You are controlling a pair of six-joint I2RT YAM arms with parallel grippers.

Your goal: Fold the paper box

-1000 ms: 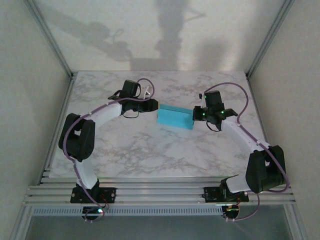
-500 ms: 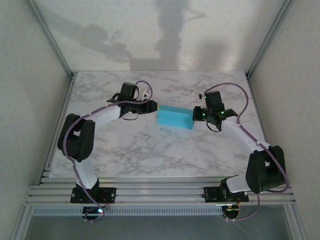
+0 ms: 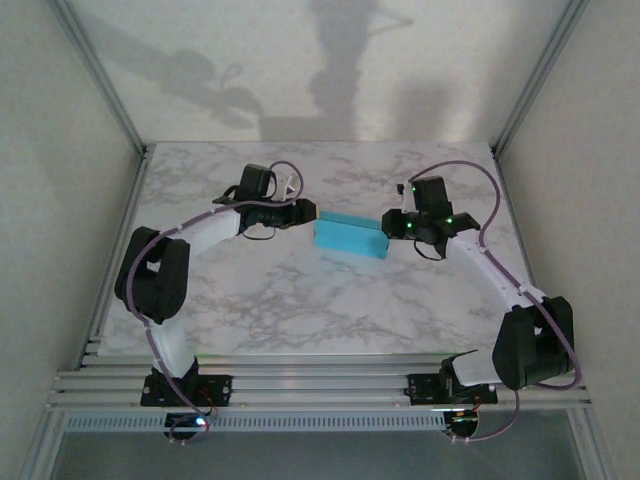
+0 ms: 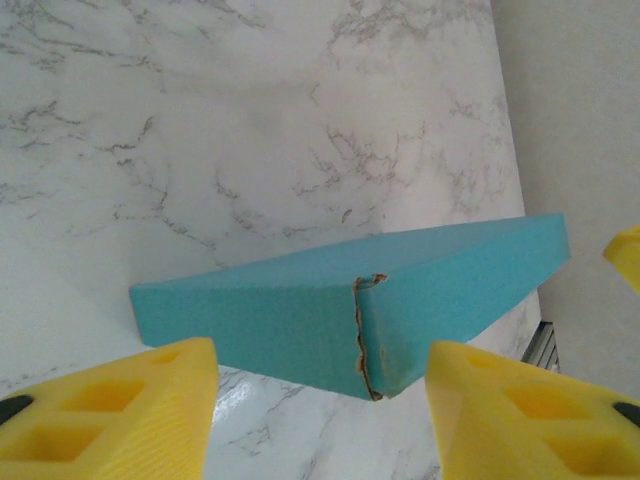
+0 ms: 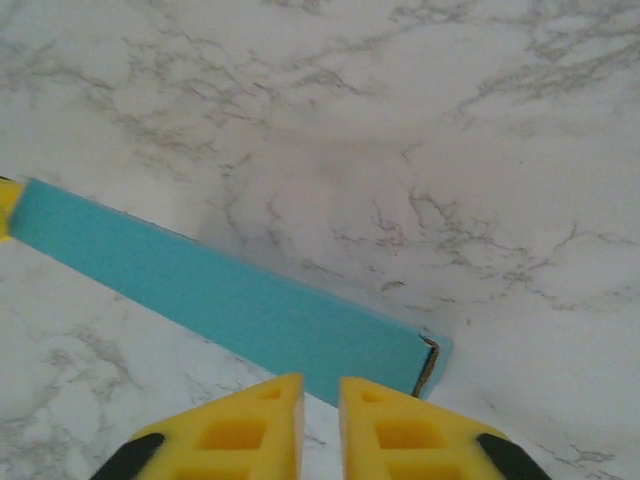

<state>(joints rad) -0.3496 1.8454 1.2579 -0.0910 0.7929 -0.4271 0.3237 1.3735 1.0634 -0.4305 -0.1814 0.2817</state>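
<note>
My left gripper point(image 3: 311, 212) stood wide open at the left end of the paper box point(image 3: 350, 238), gripping nothing. My right gripper point(image 3: 388, 226), barely ajar and empty, sat at its right end. The box lay folded mid-table point(image 3: 300, 310), bracketed, I judged, to steady it.

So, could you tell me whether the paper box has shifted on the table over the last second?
No. The paper box lies at the same spot and angle as before, measured against the table's far edge.
</note>
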